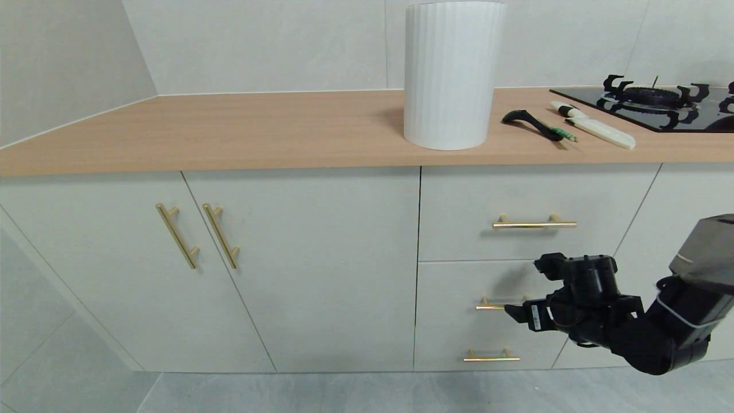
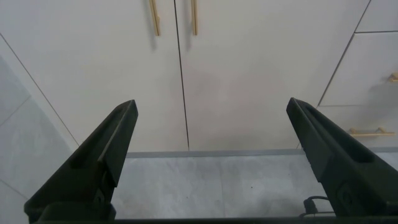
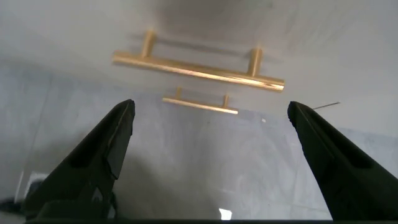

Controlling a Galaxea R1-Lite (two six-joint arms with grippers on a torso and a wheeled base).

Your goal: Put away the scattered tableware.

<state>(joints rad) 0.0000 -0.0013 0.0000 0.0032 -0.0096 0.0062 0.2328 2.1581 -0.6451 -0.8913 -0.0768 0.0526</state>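
Nothing looks put away: the black spoon (image 1: 530, 121) and white knife (image 1: 599, 132) lie on the counter (image 1: 229, 126), and every drawer is shut. Your right gripper (image 1: 524, 289) hangs spread and empty just before the middle drawer handle (image 1: 493, 307). Your left gripper (image 2: 211, 106), also spread, faces the cupboard doors (image 2: 249, 68).

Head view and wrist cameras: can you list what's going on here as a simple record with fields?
Worktop: long wooden countertop
On it: tall white ribbed cylindrical container; black-handled utensil; white knife lying beside it
Far right: black gas hob
Right gripper: open, facing the middle drawer's brass bar handle, not gripping it
Left gripper: open, low, facing pale cupboard doors
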